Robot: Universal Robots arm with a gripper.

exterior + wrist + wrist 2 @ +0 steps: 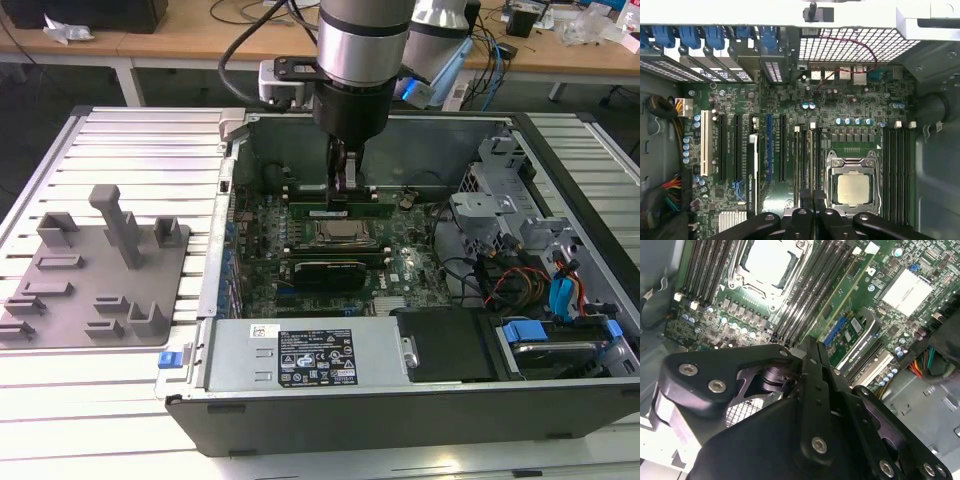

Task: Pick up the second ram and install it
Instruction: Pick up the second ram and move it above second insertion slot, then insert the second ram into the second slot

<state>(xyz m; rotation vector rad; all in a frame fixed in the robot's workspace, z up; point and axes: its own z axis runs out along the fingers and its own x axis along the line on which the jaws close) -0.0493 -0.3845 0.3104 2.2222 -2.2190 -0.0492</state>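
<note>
The second ram (370,209), standing on edge in the clenched gripper (343,192), should be pressed squarely downward so that neither end is tilted.

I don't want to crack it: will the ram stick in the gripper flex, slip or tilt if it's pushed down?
The second ram is a thin, flat board, so it is probably stiff along its length but fragile if twisted. The gripper pinches it at its middle, so an end may tip under an uneven push.

Wooden desk (180,40), dark floor (55,90), ribbed metal worktable (130,150)
</note>
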